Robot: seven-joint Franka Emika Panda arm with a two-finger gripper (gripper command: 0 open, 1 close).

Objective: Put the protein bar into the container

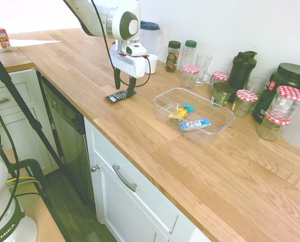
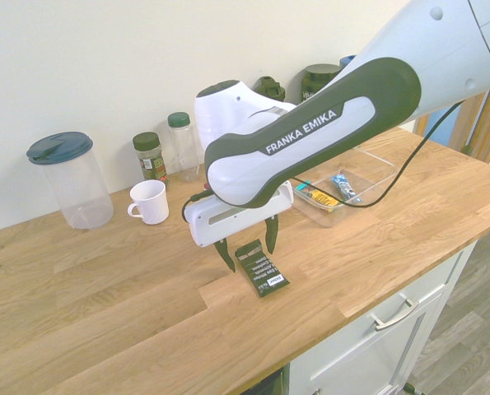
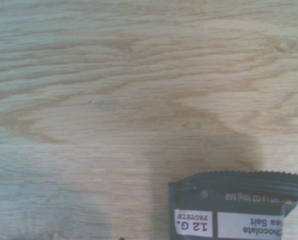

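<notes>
The protein bar [image 1: 120, 95] lies flat on the wooden counter in its black wrapper with pale print; it shows too in the second exterior view [image 2: 261, 267] and in the wrist view [image 3: 239, 210]. My gripper [image 1: 124, 86] is down low over the bar's far end, open, with one finger on each side of the wrapper [image 2: 249, 247]. Nothing is held. The container [image 1: 165, 113], a clear shallow tub, stands to the right of the bar with yellow, teal and blue wrapped snacks in it; its wall [image 2: 375, 169] shows behind the arm.
A white mug [image 2: 150, 202] and a clear pitcher with a dark blue lid [image 2: 70, 181] stand by the wall behind the gripper. Spice jars [image 1: 173, 55], a glass and several red-checked-lid jars [image 1: 246, 102] line the wall beyond the tub. The counter's front edge runs close to the bar.
</notes>
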